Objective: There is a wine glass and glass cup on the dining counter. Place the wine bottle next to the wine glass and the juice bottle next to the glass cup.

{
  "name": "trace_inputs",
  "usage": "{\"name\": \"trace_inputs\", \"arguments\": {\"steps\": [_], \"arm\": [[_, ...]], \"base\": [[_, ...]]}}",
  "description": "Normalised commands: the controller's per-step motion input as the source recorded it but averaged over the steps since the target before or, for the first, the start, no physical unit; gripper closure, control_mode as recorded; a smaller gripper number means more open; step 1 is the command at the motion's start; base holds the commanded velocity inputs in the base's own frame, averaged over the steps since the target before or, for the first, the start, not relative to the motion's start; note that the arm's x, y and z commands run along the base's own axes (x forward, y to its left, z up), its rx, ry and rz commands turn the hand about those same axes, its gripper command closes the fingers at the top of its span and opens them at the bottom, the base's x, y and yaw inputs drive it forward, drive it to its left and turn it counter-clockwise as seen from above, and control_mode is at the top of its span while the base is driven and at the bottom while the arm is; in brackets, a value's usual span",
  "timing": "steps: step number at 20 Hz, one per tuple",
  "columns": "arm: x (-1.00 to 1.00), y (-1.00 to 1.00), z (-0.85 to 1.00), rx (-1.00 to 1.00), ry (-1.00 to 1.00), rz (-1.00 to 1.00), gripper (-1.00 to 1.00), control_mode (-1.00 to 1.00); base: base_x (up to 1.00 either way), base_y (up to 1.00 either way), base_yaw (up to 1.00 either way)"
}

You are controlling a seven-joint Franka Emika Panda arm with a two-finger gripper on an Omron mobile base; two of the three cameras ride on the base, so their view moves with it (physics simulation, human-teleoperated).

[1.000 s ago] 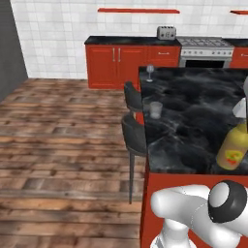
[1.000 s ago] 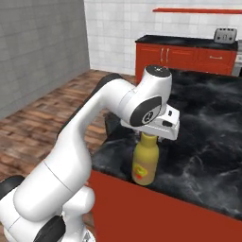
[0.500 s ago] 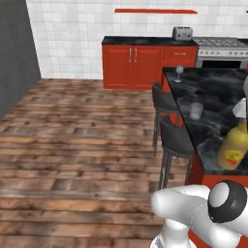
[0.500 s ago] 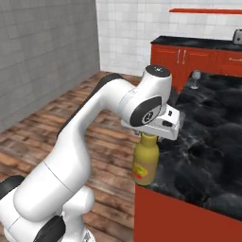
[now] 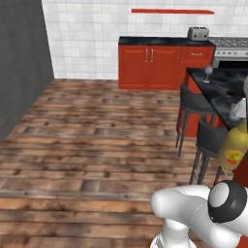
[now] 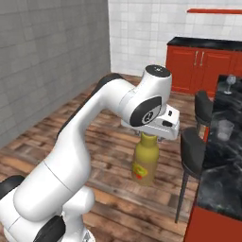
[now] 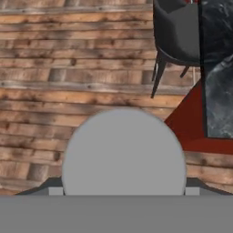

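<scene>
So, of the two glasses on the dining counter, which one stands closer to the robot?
The glass cup, a plain stemless tumbler, stands closer on the dining counter. The wine glass, with a stem and rounded bowl, stands further back near the far end.

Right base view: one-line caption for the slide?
Gripper carries the juice bottle by its neck above the wood floor, beside the dining counter.

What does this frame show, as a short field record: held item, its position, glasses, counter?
held item: juice bottle, hanging upright from the gripper, fingers closed on its neck
bottle position: in the air over the wooden floor, off the dining counter
glass cup: on the counter near its edge
wine glass: farther along the counter
stools: along the counter's side
</scene>
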Motion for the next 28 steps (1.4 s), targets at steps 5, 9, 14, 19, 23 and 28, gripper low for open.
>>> {"name": "trace_inputs", "arguments": {"steps": [5,9,14,19,23,28], "arm": [[0.00,0.00,0.00,0.00,0.00,0.00,1.00,1.00],[0.00,0.00,0.00,0.00,0.00,0.00,1.00,1.00],[0.00,0.00,0.00,0.00,0.00,0.00,1.00,1.00],[0.00,0.00,0.00,0.00,0.00,0.00,1.00,1.00],[0.00,0.00,0.00,0.00,0.00,0.00,1.00,1.00],[0.00,0.00,0.00,0.00,0.00,0.00,1.00,1.00]], "base": [[0.39,0.78,-0.03],[0.45,0.72,-0.13],[0.48,0.64,-0.21],[0.60,0.41,-0.44],[0.59,0.32,-0.55],[0.68,0.27,-0.43]]}}
